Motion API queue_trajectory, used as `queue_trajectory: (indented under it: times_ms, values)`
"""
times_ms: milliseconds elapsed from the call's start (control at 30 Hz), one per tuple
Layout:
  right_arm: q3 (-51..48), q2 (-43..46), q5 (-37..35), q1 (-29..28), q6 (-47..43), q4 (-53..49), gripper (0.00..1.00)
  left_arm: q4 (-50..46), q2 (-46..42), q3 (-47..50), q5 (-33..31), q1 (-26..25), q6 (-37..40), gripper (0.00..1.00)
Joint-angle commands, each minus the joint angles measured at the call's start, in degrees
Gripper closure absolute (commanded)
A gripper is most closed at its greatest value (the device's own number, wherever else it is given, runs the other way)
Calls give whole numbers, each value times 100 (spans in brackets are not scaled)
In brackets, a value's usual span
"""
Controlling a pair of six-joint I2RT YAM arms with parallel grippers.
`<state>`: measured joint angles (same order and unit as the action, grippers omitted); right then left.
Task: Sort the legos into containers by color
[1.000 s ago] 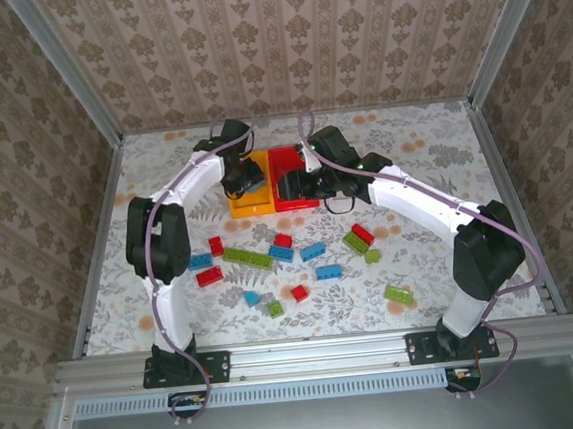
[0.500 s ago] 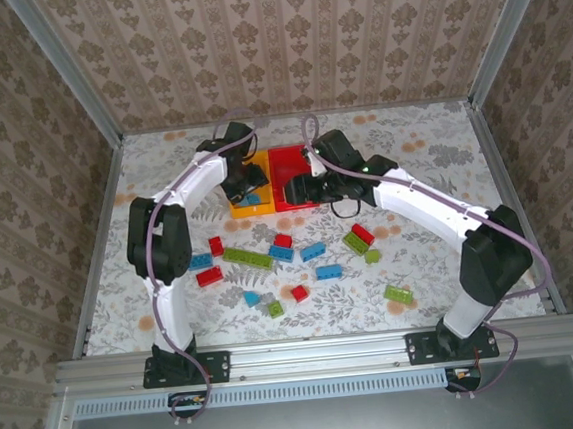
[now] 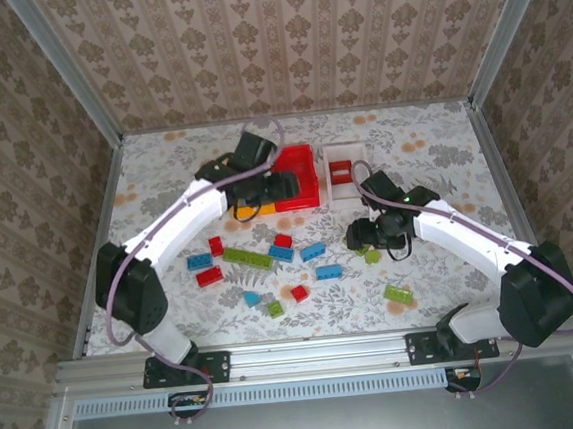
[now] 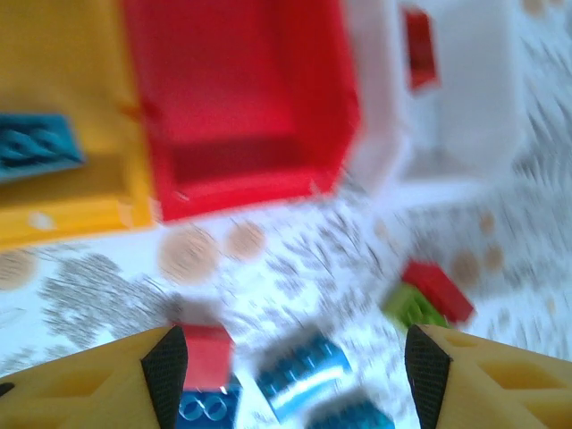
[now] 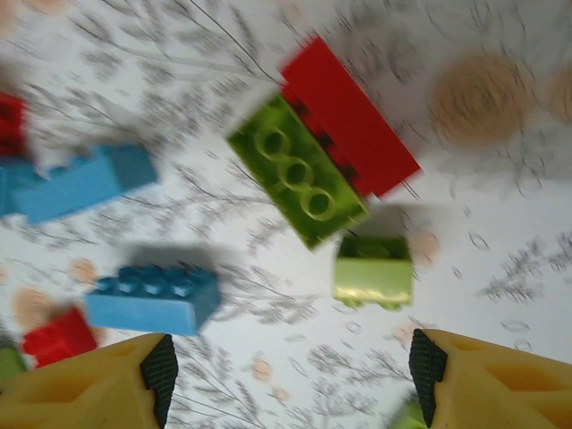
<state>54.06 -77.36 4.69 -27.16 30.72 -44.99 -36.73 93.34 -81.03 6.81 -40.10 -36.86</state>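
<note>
Moved: right tool (image 3: pixel 361 236) has left the red container (image 3: pixel 301 154) for loose legos (image 3: pixel 247 257) on its near side; left tool (image 3: pixel 282 185) swung over it.
Tools: both spread wide, empty.
Legos: most lie on the counter (image 3: pixel 164 185), near side of the red container.
Handling: likely light, rigid, slick; pinch the green brick (image 5: pixel 297 172) across its long flat sides.

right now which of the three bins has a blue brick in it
The orange-yellow bin, leftmost of the three: a blue brick lies in it. The red bin beside it shows no blue, and the white bin holds a red brick.
</note>
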Motion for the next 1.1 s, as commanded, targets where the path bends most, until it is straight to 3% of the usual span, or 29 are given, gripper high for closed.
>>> queue_trajectory:
  times_ms: [0,167,367,533,800,1067]
  values:
    - [-164,-104,-11,26,89,-322,27,496,-483,673,468,-356,555,32]
    - [-254,136,-249,26,436,-1096,26,640,-978,1289,594,-864,710,31]
    - [-458,270,-407,-152,494,-2121,21,606,-1112,1455,601,-988,759,31]
    - [-578,-2,-741,-700,852,-2496,0,660,-1068,1363,648,-981,777,31]
    - [-567,-1117,-1154,-1212,1367,-2488,0,823,-1102,1405,752,-982,742,31]
    - [-527,-1590,-1330,-1169,1685,-2207,0,1035,-1294,1542,741,-923,585,31]
